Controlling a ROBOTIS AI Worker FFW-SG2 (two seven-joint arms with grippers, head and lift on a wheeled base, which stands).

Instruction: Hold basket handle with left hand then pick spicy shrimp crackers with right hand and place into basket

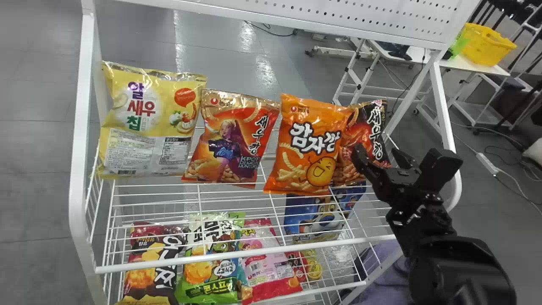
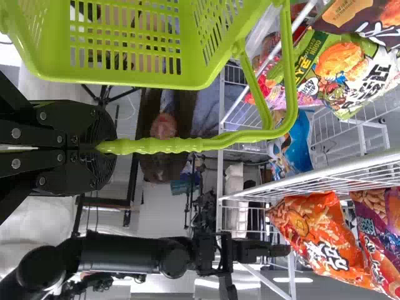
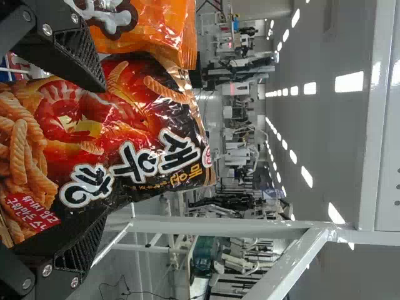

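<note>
White rack (image 1: 77,140). Left gripper (image 2: 103,147): clamped on handle (image 2: 172,145). Right gripper (image 3: 100,156): open astride crackers (image 3: 134,122); best closed evenly, clear of orange bag (image 1: 307,146).

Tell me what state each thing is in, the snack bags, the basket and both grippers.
Left gripper: jaws shut on the handle.
Basket: held up by its handle.
Right gripper: jaws open, either side of the crackers.
Spicy shrimp crackers: upright on the upper shelf, looks unopened.
Orange bag: upright beside the crackers, looks unopened.
Yellow bag: upright on the upper shelf, looks unopened.
</note>
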